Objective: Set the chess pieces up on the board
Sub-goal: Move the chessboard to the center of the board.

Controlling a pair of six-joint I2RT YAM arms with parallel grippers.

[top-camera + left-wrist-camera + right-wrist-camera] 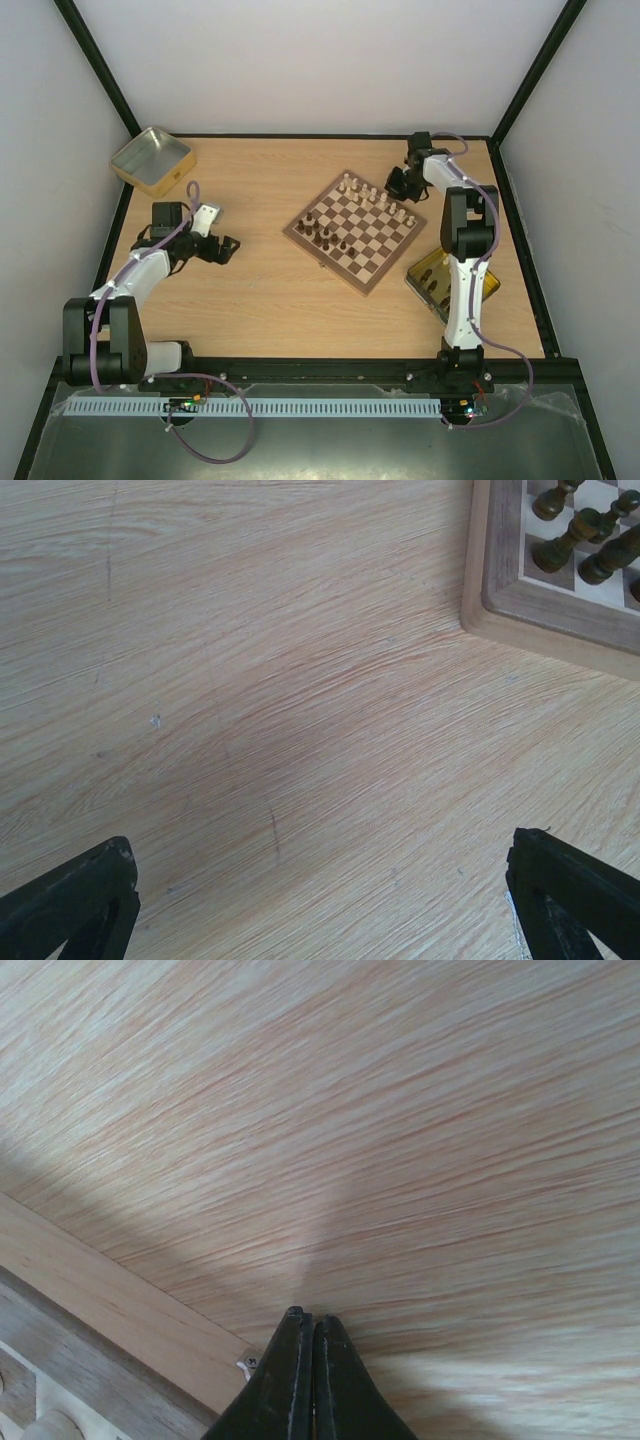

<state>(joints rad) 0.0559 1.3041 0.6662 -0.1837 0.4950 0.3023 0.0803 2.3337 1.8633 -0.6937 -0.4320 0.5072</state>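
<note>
The board (366,287) lies turned like a diamond at the table's middle. Pale chess pieces (371,195) line its far right edge, and dark chess pieces (320,233) cluster by its left corner. My left gripper (231,249) hovers open left of the board, with nothing between its fingers. In the left wrist view the left gripper (320,900) spans bare table, with the board's corner (500,595) and dark pieces (568,538) at the upper right. My right gripper (398,182) is shut and empty beside the board's far right edge. The right gripper (305,1322) points at bare table next to the board's edge (100,1310).
An empty gold tin (152,158) stands at the far left corner. A second gold tin (432,272) with dark pieces in it lies right of the board, partly under my right arm. Black frame posts border the table.
</note>
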